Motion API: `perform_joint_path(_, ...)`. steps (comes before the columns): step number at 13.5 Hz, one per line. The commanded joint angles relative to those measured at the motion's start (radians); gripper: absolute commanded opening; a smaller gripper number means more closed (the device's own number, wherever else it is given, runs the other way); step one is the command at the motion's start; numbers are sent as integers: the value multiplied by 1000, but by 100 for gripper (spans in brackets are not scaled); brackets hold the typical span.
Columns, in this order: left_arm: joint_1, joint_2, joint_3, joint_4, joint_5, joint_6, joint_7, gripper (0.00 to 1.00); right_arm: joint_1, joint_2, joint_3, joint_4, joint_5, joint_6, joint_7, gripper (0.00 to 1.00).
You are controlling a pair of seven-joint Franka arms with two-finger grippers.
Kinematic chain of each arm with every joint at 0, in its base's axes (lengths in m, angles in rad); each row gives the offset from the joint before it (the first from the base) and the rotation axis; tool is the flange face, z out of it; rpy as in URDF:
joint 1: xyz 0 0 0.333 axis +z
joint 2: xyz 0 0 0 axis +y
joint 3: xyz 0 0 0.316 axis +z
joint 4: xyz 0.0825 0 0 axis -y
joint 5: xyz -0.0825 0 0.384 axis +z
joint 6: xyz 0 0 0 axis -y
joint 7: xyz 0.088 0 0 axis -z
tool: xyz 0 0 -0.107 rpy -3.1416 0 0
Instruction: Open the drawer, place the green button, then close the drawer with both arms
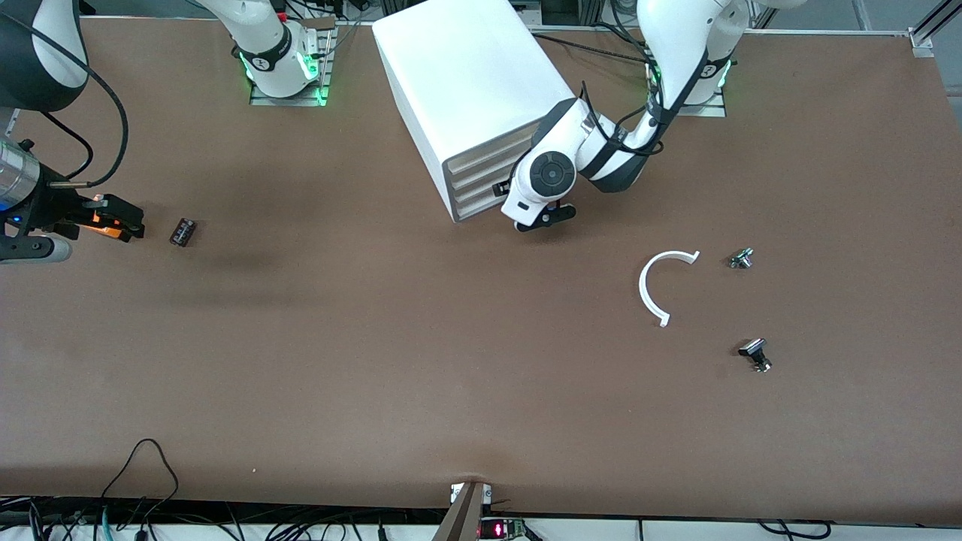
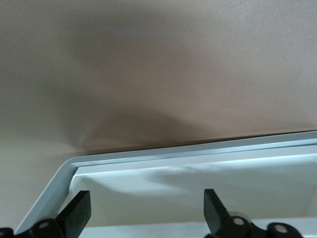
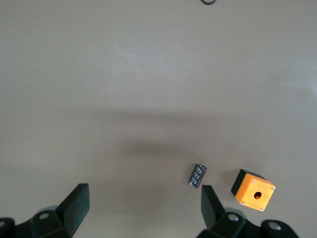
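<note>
Drawer (image 2: 198, 188), the bottommost one, sits right under my left gripper (image 1: 545, 218): in the left wrist view its smooth white plastic front spans between my two black fingertips, its long axis running across my gap, from one fingertip (image 2: 79, 208) to the other. My left jaws stand wide apart, closed on nothing, and I cannot tell whether they touch the plastic. A pale grey rounded frame edge of the cabinet (image 1: 470, 83) curves round the drawer's corner. The cabinet is a big glossy white box lying at a slant on the brown matte table (image 1: 376, 361), its stack of four ribbed drawer fronts facing the front camera and angled toward my left arm's end.

My right gripper (image 3: 143, 208) hangs high over the table at the right arm's end, jaws spread wide and empty. Below it, just beside one fingertip in the right wrist view, lies an orange box (image 3: 253, 190) with a round hole in its face, and near that a small dark cylinder (image 3: 197, 175) on its side.

Well away from my left jaws: a white plastic C-shaped arc (image 1: 663, 284) and two small buttons, one silver and green, the other silver and black. The green shows on the upper button in the front view.
</note>
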Motion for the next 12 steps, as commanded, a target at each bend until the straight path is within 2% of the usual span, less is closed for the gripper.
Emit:
perform_joint_path(1, -5, -38, -34, -36, -37, -69, 16, 100, -6, -33, 4, -20, -1, 3, -13, 100)
perform_joint_path(5, 24, -38, -20, -6, -24, -58, 33, 100, -9, -85, 3, -64, 5, 4, -5, 100)
perform_joint_path(7, 84, -55, 59, 40, -4, -56, 71, 100, -9, -99, 4, -77, 11, 4, -2, 100)
perform_joint_path(10, 156, -101, 132, 65, -4, -56, 356, 100, -2, -91, 4, -54, 15, -9, -4, 100)
perform_joint_path(12, 208, -155, 134, 65, 10, 2, 458, 100, 0, -77, 4, -52, 15, -11, -4, 100)
